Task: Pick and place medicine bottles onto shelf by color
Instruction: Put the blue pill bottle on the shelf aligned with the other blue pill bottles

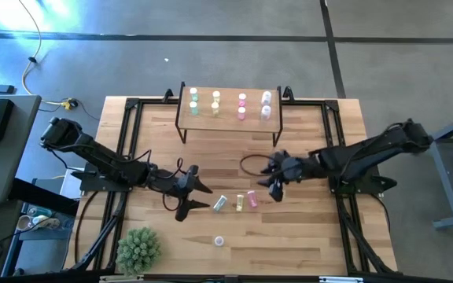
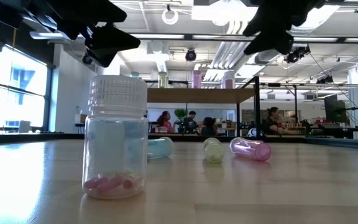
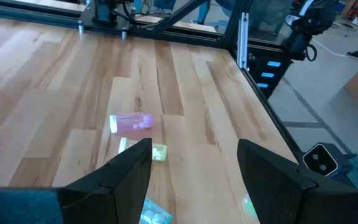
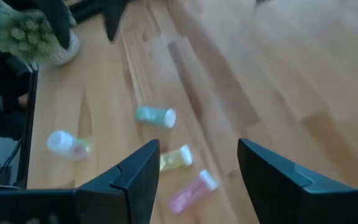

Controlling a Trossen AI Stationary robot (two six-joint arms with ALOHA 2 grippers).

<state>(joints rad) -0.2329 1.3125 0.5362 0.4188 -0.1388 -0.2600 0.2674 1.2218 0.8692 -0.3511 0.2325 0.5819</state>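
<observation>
Three bottles lie tipped on the tabletop [image 1: 305, 236] between both arms: green bottle [image 1: 220, 203], yellow bottle [image 1: 240, 203], pink bottle [image 1: 252, 199]. The left tool [image 1: 193, 196], jaws apart and empty, hovers just beside the green one, nearer than the open right tool [image 1: 274, 185]. Its long axis looks to run diagonally toward the shelf [image 1: 228, 118].

No writing, label, brand, number or sign can be read anywhere. The clear bottle [image 2: 115, 138] standing nearest in the low view shows only ridges on its cap and bare walls. The three bottles lying behind it, green [image 2: 160, 147], yellow [image 2: 213, 150] and pink [image 2: 250, 149], may carry labels, but none shows at this range.
</observation>
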